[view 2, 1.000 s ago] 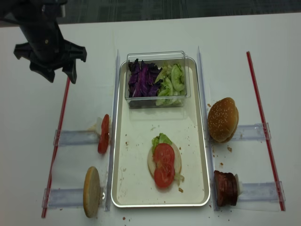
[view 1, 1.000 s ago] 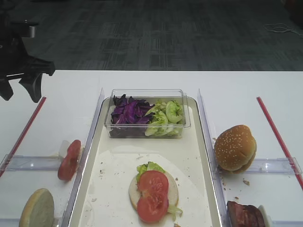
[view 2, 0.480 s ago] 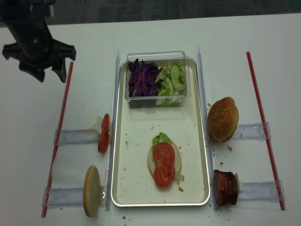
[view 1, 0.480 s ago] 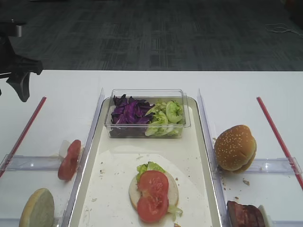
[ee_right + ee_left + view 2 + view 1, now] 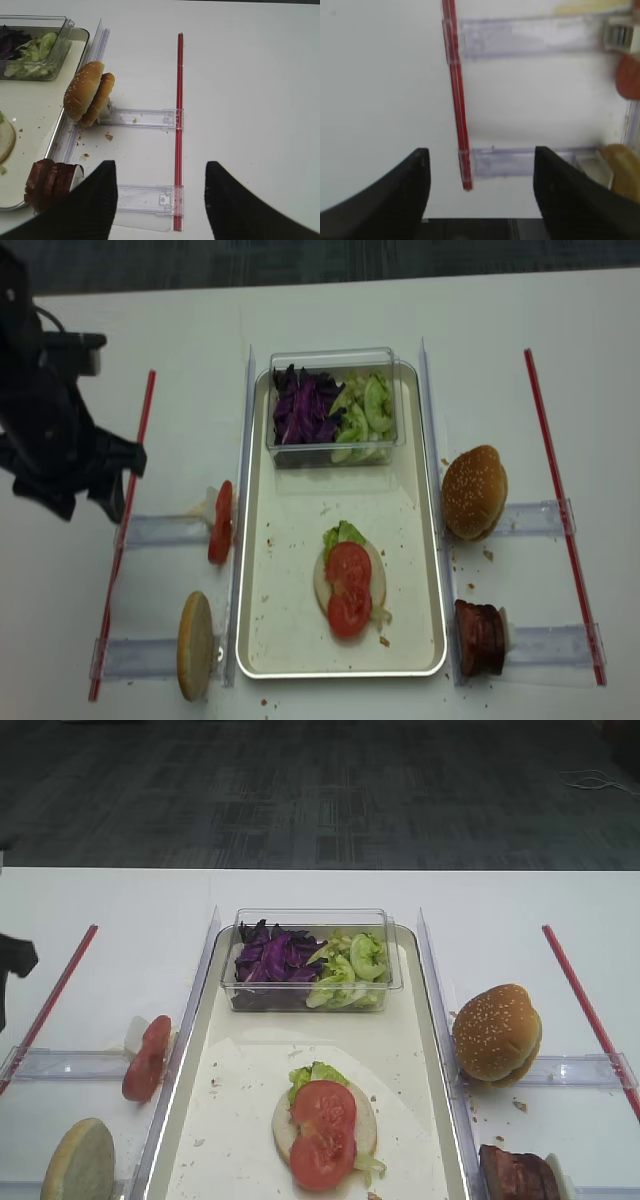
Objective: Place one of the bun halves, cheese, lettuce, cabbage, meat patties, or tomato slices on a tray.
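The long shallow silvery tray (image 5: 430,540) with its cream floor sits in the middle of the white table (image 5: 330,310). On the tray, toward 6 o'clock, lies a pale round bun half (image 5: 320,585) with two flat red tomato slices (image 5: 348,587) on top and a bit of crinkled light green lettuce (image 5: 343,535) peeking out at its 12 o'clock edge. At the tray's 12 o'clock end stands a small clear plastic box (image 5: 334,408) holding dark purple shredded cabbage (image 5: 300,408) and more green leaves (image 5: 365,418). At 3 o'clock from the tray a round sesame seed bun (image 5: 474,492) leans on a clear plastic holder (image 5: 535,518), and the dark reddish-brown meat patties (image 5: 480,638) stand at about 4 o'clock. At 9 o'clock one more red tomato slice (image 5: 220,523) stands on edge just beside the tray, and another pale bun half (image 5: 195,645) stands at about 7 o'clock. The black left gripper (image 5: 68,508) hangs over the table at 9 o'clock, near a long red strip (image 5: 125,510), with its jaws spread wide and nothing between them. The black right gripper (image 5: 157,205) (seen only from its own camera) also has its jaws apart and holds nothing, above the table near the meat.
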